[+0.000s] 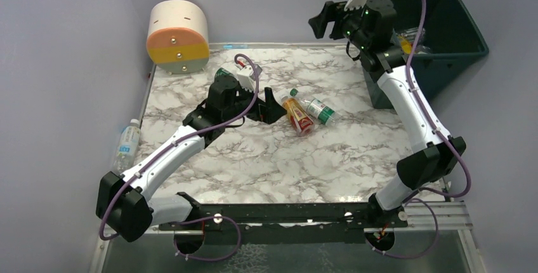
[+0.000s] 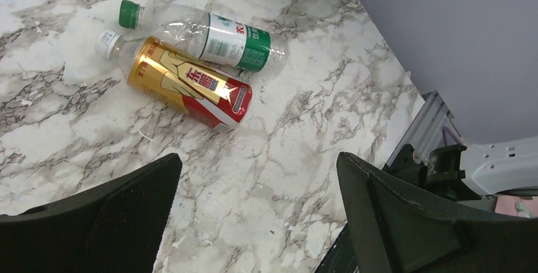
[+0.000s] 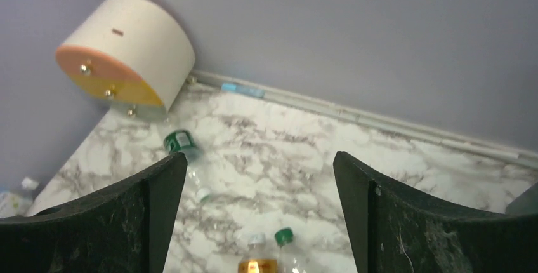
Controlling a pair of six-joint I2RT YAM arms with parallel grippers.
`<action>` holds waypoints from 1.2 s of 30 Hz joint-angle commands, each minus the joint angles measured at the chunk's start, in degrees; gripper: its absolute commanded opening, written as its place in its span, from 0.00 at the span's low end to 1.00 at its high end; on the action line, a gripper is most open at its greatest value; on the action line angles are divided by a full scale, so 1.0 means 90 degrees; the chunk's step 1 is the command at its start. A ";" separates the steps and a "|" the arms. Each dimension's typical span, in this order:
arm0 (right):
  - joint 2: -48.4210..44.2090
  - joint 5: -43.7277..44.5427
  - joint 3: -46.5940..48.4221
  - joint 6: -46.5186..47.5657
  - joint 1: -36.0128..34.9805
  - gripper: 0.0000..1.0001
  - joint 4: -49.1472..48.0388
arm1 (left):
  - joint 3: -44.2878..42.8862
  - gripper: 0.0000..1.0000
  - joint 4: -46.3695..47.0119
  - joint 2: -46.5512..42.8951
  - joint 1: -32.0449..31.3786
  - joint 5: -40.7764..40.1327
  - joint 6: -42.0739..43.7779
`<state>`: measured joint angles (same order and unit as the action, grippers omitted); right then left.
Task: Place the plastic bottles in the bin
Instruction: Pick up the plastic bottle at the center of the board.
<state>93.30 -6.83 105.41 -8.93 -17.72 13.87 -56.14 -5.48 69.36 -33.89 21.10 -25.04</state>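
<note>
Nearest the viewer, a black mounting bar (image 1: 273, 213) runs along the near edge of a white, grey-veined marble table (image 1: 266, 165) and carries the bases of two white and black robot arms.

At the far right corner, off the table's edge, stands the bin (image 1: 460, 66), a large dark teal tub. Clear plastic and a spot of orange show inside it, partly hidden by the right arm.

Against the far left wall lies a round drum (image 1: 177, 35), cream with an orange and yellow face.

From the near right the right arm rises high. Its right gripper (image 1: 323, 19) hangs in the air just left of the bin, pointing left, jaws spread and empty.

Reaching low toward the middle of the table, the left arm ends in the left gripper (image 1: 269, 105), jaws spread wide with nothing between them.

Just right of that gripper two plastic bottles lie side by side: a gold and red bottle (image 1: 298, 114) with a white cap, and touching it a clear green-label bottle (image 1: 319, 110) with a green cap.

Farther back, behind the left arm, another green-label bottle (image 3: 182, 143) lies near the drum.

Off the table's left edge lies a blue-label bottle (image 1: 127, 143).
</note>
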 commanded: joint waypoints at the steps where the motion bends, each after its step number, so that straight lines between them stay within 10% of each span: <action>1: -0.0330 -0.0634 -0.0735 -0.0051 -0.0385 0.88 0.0267 | 0.0065 0.99 -0.0074 0.0077 -0.0029 -0.0308 -0.0098; 36: 0.2201 -0.0562 -0.2115 0.0413 -0.1282 0.86 0.1287 | 0.0009 0.99 -0.0100 -0.0808 -0.0022 -0.0968 -0.0181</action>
<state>111.04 -15.90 86.06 -6.55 -28.23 23.55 -55.07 -6.81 62.37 -33.89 13.65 -26.55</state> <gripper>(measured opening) 0.860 0.989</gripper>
